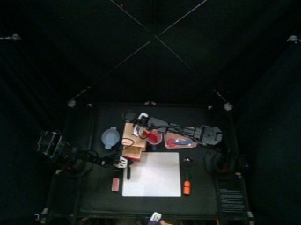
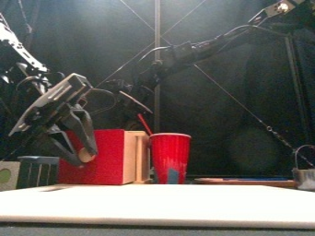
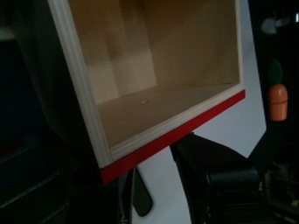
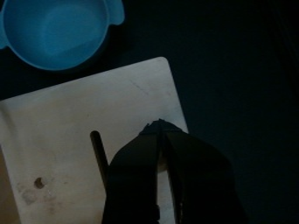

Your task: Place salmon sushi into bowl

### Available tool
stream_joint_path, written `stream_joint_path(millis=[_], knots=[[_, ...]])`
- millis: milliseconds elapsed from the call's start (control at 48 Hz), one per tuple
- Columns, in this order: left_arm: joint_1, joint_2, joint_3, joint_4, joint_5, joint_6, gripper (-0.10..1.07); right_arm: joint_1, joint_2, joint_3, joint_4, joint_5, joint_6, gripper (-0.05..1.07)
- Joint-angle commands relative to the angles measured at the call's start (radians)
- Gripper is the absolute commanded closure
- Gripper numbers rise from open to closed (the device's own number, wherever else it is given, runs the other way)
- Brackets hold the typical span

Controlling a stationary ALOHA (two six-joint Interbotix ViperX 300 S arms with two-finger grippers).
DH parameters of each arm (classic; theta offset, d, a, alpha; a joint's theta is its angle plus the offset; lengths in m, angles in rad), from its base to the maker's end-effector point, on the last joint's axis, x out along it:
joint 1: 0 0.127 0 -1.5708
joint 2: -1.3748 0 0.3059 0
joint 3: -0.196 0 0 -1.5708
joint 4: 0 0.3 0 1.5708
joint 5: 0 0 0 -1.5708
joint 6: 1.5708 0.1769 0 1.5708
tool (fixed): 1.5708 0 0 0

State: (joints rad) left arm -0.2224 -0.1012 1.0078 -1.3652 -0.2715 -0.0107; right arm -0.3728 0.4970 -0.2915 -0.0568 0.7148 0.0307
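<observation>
The tiny oblong red-orange salmon sushi [image 1: 115,184] lies on the black worktop [image 1: 100,198], just beside the left claw [image 2: 74,146] on its front-edge side, at the left border of a white flat sheet [image 1: 153,174]. That claw's jaws stand apart, facing the open tan wooden box with a red edge [image 3: 152,70], and the pale grey-blue round bowl [image 4: 59,31] sits beside the box. The right claw [image 4: 156,131], jaws together, hangs over a pale board near the bowl, with a red plastic cup [image 2: 170,157] and an orange stick-like item [image 3: 277,96] around.

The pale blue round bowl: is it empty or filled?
Empty: the pale blue round bowl shows only bare blue inside in the right wrist view.
</observation>
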Motion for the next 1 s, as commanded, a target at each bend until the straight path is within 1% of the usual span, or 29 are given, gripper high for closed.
stream_joint_path(millis=[0, 104, 229, 354, 542, 729, 812, 979], knots=[[-0.021, -0.003, -0.015, 0.005, 0.006, 0.003, 0.19, -0.008, -0.026, -0.014, 0.0, 0.003, 0.002, 0.93], [-0.021, -0.011, -0.014, 0.009, 0.017, 0.006, 0.12, -0.006, -0.026, -0.014, 0.0, 0.003, 0.002, 0.93], [-0.025, -0.023, -0.008, 0.029, 0.029, 0.008, 0.12, -0.006, -0.026, -0.014, 0.0, 0.002, 0.002, 0.93], [-0.026, -0.066, 0.012, 0.074, 0.038, 0.008, 0.12, -0.003, -0.038, -0.015, 0.002, 0.003, 0.002, 0.93], [-0.029, -0.183, 0.054, 0.172, 0.018, 0.006, 0.12, 0.02, -0.071, -0.029, -0.009, 0.0, -0.005, 0.93], [-0.029, -0.302, 0.098, 0.245, 0.023, 0.006, 0.12, 0.057, -0.112, -0.011, -0.037, 0.003, -0.003, 0.93], [-0.029, -0.354, 0.126, 0.261, 0.034, 0.006, 0.12, 0.072, -0.13, 0.002, -0.048, 0.003, -0.003, 0.93], [-0.031, -0.469, 0.167, 0.259, 0.054, 0.006, 0.12, 0.089, -0.152, 0.02, -0.052, 0.002, 0.0, 0.93]])
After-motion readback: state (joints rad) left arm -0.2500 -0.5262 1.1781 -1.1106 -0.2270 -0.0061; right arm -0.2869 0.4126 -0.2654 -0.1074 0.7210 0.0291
